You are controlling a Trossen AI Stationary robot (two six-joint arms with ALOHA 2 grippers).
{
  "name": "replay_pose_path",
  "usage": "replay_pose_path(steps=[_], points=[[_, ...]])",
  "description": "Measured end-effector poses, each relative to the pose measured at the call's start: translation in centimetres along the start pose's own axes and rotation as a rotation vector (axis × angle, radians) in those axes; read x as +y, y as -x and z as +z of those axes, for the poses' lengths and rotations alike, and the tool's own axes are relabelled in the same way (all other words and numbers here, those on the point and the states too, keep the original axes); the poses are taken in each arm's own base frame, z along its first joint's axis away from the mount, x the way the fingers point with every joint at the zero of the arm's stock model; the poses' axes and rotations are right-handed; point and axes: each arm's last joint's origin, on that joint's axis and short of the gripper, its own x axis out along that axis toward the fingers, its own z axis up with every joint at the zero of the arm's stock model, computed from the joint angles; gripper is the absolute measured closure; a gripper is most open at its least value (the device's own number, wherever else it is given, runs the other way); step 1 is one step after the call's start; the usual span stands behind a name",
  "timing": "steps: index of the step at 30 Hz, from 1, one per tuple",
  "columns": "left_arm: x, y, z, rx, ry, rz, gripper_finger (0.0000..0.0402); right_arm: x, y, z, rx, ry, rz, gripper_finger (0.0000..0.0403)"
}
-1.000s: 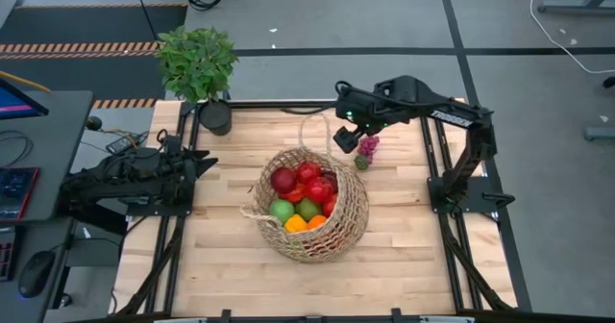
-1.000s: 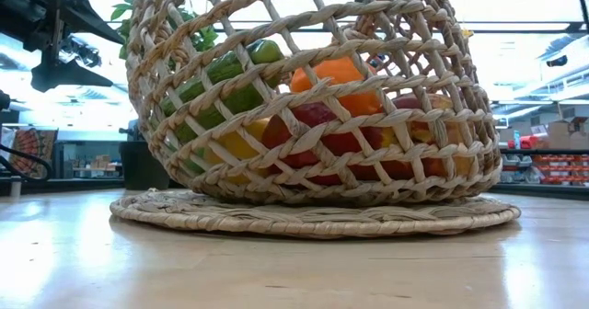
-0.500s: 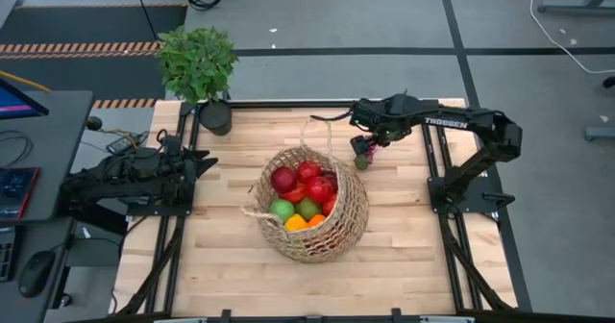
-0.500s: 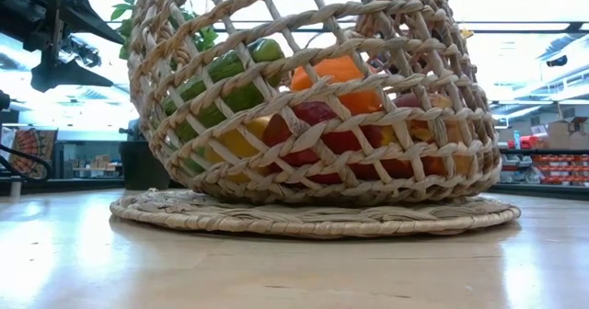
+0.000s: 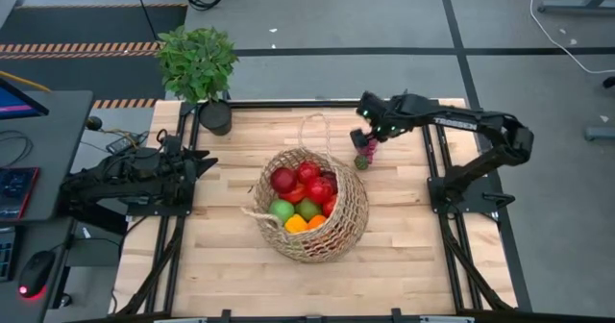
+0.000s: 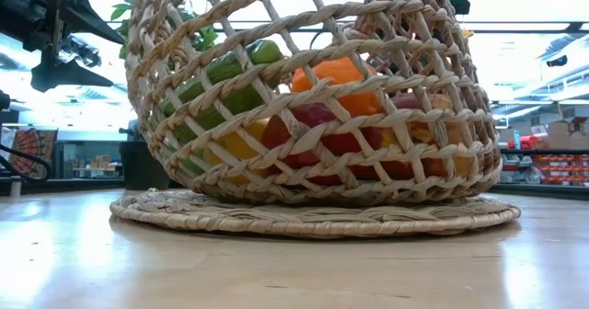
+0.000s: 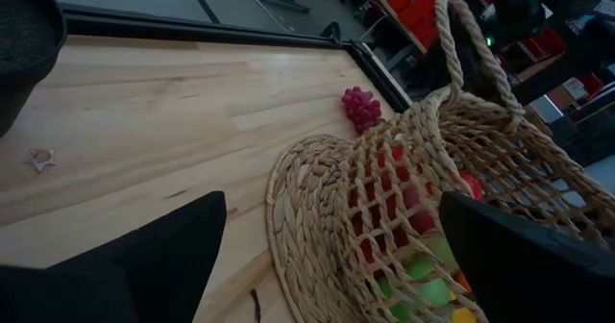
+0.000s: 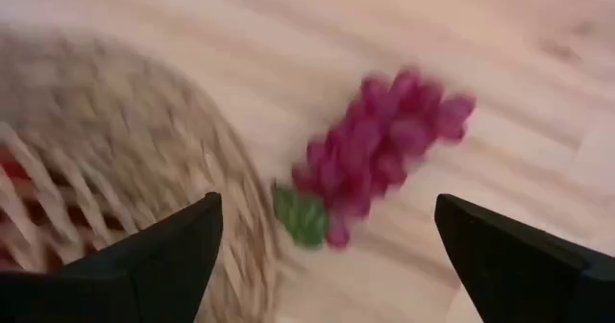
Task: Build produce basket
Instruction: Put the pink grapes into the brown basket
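Note:
The wicker basket stands mid-table, tipped over a flat woven round base, and holds red, green, orange and yellow produce. Its loop handle sticks out toward the far edge. A bunch of purple grapes with a green leaf lies on the wood beside the basket's far right side. My right gripper hangs open above the grapes, pointing steeply down and touching nothing. My left gripper waits open at the table's left edge, facing the basket.
A potted plant in a black pot stands at the far left corner. Black frame rails run along the table's sides. Bare wood lies on the near side of the basket.
My right gripper has come down toward the grapes, shifting a little toward the table's right edge, and has rolled somewhat. It now hangs closer over them. The basket and the grapes have stayed where they were.

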Motion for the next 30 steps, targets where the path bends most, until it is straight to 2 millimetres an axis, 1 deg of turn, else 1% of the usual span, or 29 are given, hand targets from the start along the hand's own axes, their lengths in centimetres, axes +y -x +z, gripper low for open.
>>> replay_pose_path(steps=[2,4,7,10,15,20,25,30], points=[[0.0,0.0,0.0,0.0,0.0,0.0,0.0012,-0.9,0.4,0.7,-0.037,-0.062,0.031,0.002],[0.0,0.0,0.0,0.0,0.0,0.0,0.0012,-1.9,0.1,1.0,-0.024,-0.121,0.036,0.002],[0.0,0.0,0.0,0.0,0.0,0.0,0.0012,-3.2,-1.0,1.0,-0.003,-0.183,0.009,0.002],[0.0,0.0,0.0,0.0,0.0,0.0,0.0012,-3.8,-2.4,0.9,0.014,-0.249,0.012,0.002],[0.0,0.0,0.0,0.0,0.0,0.0,0.0012,-4.0,-4.4,0.0,0.008,-0.365,0.055,0.002],[0.0,0.0,0.0,0.0,0.0,0.0,0.0012,-4.1,-5.8,-0.7,-0.032,-0.417,0.06,0.002],[0.0,0.0,0.0,0.0,0.0,0.0,0.0012,-4.4,-6.5,-1.6,-0.044,-0.438,0.014,0.0021],[0.0,0.0,0.0,0.0,0.0,0.0,0.0012,-3.7,-6.5,-2.1,-0.07,-0.409,0.003,0.0021]])
